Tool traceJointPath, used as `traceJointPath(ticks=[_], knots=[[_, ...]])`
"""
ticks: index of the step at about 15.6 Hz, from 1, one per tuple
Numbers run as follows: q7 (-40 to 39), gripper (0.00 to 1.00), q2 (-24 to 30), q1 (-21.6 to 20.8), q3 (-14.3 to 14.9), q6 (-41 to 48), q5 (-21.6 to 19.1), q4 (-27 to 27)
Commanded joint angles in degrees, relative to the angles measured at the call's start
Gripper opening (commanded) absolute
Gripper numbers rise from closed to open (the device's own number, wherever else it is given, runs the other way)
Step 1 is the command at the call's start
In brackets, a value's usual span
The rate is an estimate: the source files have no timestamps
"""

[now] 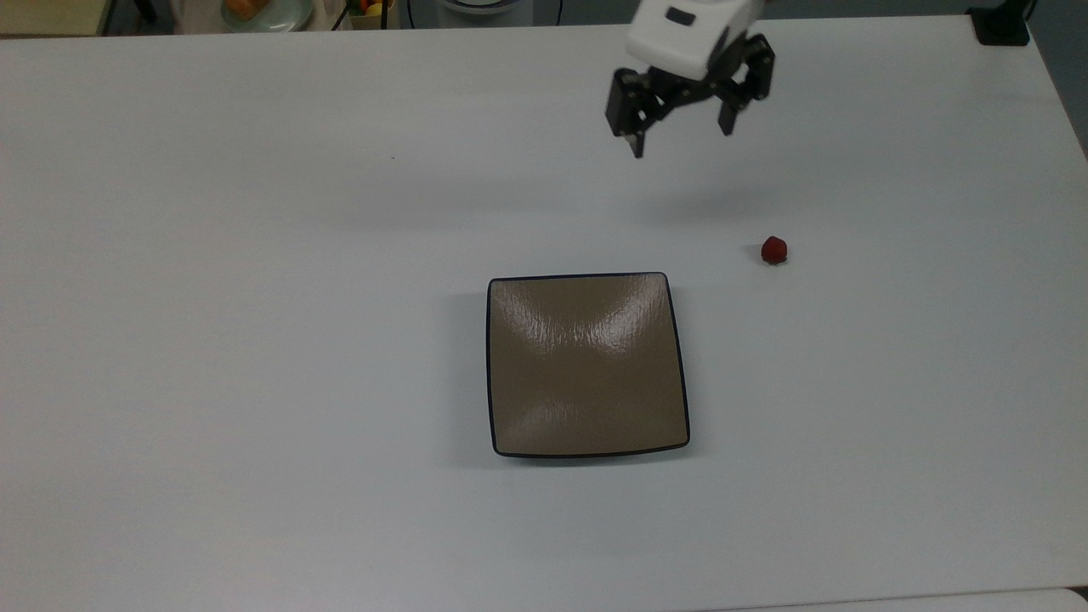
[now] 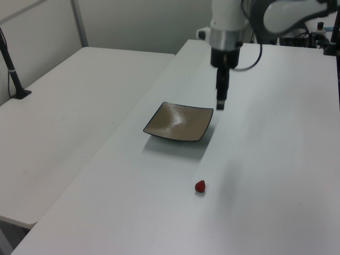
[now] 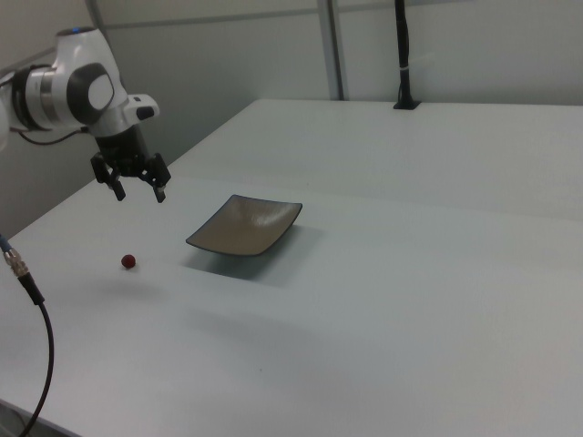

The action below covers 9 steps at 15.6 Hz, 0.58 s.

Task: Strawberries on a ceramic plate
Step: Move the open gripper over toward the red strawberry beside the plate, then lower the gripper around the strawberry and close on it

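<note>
The strawberry [image 1: 773, 250] is a tiny red berry lying on the white table, to the top view's right of the plate; it also shows as the strawberry [image 2: 200, 186] and the strawberry [image 3: 129, 261]. The ceramic plate [image 1: 510, 293], square and glossy tan-brown with a dark rim, sits mid-table with nothing on it; the plate [image 2: 154, 128] and the plate [image 3: 205, 240] look the same. My gripper [image 1: 682, 143] hangs open above the table, up and to the top view's left of the strawberry, holding nothing. The gripper [image 3: 140, 194] shows its fingers spread wide. The gripper [image 2: 220, 104] is side-on.
The white table [image 1: 255, 340] spreads wide around the plate. A black post base [image 1: 1001, 25] stands at the top view's upper right corner. A second table [image 2: 58, 122] lies beside it in the left view. A black cable [image 3: 32, 300] hangs at the right view's left edge.
</note>
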State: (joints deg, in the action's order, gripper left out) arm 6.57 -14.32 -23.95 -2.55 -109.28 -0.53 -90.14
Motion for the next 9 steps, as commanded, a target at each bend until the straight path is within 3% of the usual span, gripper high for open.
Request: traceJointPath(ticks=[1, 9], knots=[[3.4, 1.0, -4.0, -2.8, 0.4, -6.0, 0.3, 0.9], [6.2, 1.0, -9.8, -5.5, -0.5, -12.4, 0.3, 1.0]])
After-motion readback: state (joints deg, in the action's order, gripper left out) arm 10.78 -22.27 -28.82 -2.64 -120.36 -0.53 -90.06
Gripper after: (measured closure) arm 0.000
